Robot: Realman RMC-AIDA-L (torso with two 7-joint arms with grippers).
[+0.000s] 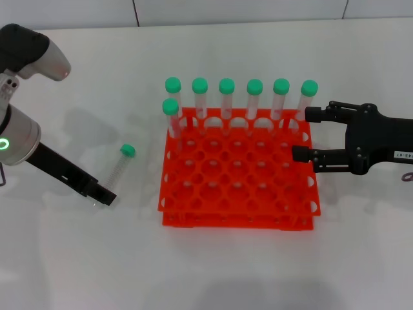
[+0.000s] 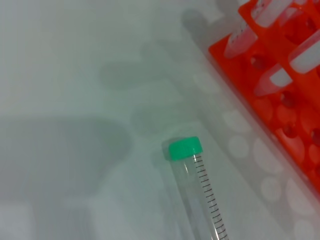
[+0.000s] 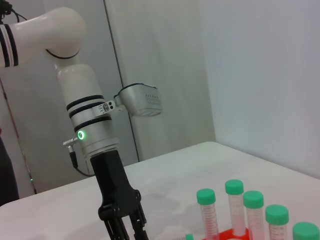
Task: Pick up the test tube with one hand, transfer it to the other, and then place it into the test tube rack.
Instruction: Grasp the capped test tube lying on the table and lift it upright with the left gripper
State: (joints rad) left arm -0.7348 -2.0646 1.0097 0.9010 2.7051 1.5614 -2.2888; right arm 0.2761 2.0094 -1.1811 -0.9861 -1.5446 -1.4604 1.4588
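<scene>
The test tube (image 1: pixel 121 165), clear with a green cap, lies flat on the white table left of the test tube rack (image 1: pixel 239 194). The left wrist view shows it close up (image 2: pixel 202 190), cap end toward the rack (image 2: pixel 295 125). My left gripper (image 1: pixel 103 196), black and unlabelled, is low over the table at the tube's lower part, not closed on it. In the right wrist view the left gripper (image 3: pixel 125 231) has its fingers spread. My right gripper (image 1: pixel 303 134), with a white label, is open at the rack's right edge, holding nothing.
Several green-capped tubes (image 1: pixel 226 97) stand upright in the rack's back rows, one (image 1: pixel 308 97) close to the right gripper's far finger. Bare white table surrounds the rack. A wall rises behind the table (image 3: pixel 165 75).
</scene>
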